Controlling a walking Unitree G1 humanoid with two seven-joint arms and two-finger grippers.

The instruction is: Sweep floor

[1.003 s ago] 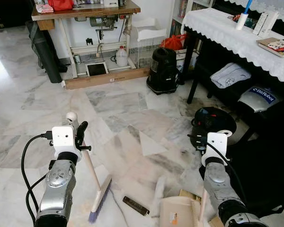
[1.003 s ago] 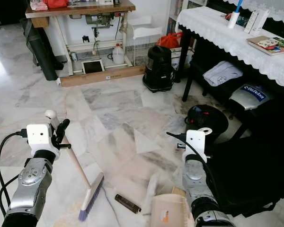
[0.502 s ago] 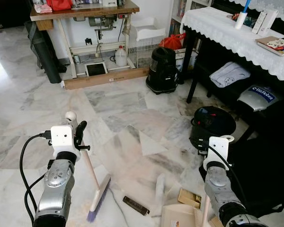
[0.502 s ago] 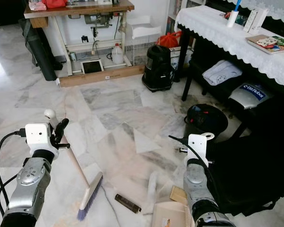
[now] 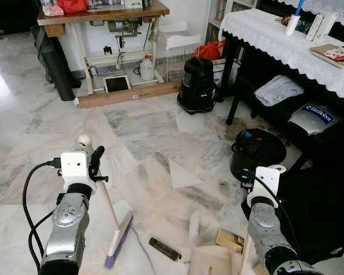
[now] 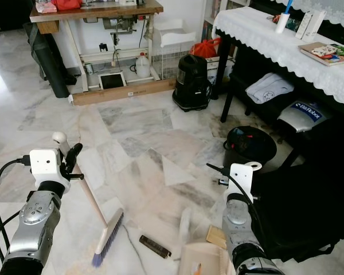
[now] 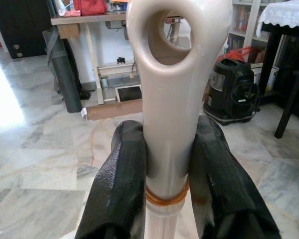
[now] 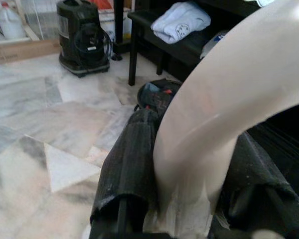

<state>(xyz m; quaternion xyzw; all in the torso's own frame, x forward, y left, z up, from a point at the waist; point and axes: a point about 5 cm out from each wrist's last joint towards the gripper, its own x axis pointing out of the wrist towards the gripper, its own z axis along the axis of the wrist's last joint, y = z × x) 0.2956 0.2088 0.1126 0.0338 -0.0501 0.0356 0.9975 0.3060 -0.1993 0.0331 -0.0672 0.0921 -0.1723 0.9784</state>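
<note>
Our left gripper (image 7: 167, 184) is keeping its fingers (image 7: 120, 184) clamped on the broom (image 5: 110, 220) handle, our right gripper (image 8: 189, 189) on the dustpan (image 6: 202, 259) handle. We are drawing the dustpan back toward us while the bristles are resting near one dark strip (image 5: 164, 248) on the floor (image 5: 155, 143): collecting is only starting. One broom, one dustpan, two vacuum cleaners (image 5: 198, 86).

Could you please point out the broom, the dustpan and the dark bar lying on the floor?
broom (image 5: 120, 239): left eye view, on its bristle head.
dustpan (image 6: 202, 260): right eye view, on its beige tray.
dark bar (image 5: 164, 248): left eye view, on its middle.
</note>
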